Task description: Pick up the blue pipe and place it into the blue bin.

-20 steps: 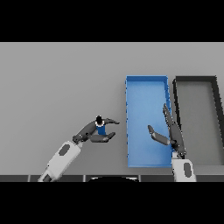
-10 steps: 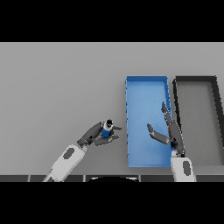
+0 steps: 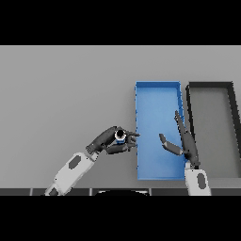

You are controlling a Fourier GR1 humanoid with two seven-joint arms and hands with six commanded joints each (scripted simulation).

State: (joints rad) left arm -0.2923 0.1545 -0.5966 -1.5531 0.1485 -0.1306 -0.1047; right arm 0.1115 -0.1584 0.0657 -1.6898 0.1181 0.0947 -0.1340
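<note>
**Head view: left hand carrying the pipe at the edge of the blue bin**

Head view looks down on a grey table (image 3: 61,94) with two long bins side by side on the right half. The blue bin (image 3: 141,172) sits nearer the middle, and a black bin (image 3: 234,136) stands just beside it on its right, their long walls close together.

The left hand (image 3: 104,141) reaches in from the lower left, its white and grey arm slanting up toward the blue bin. Its fingers and thumb are curled round the blue pipe (image 3: 120,136), which shows as a short blue piece with a pale round end facing up. The pipe is held just outside the blue bin's left wall, near the lower half of that wall. The fingertips of this hand point at the wall and reach it or come very close; from up here I cannot tell whether they touch it. Whether the pipe is clear of the table is also hard to say from this angle.

The right hand (image 3: 184,143) shows over the right side of the blue bin, near its right wall. Its fingers are straight and spread, the thumb sticking out to the left, and it holds nothing.
</note>
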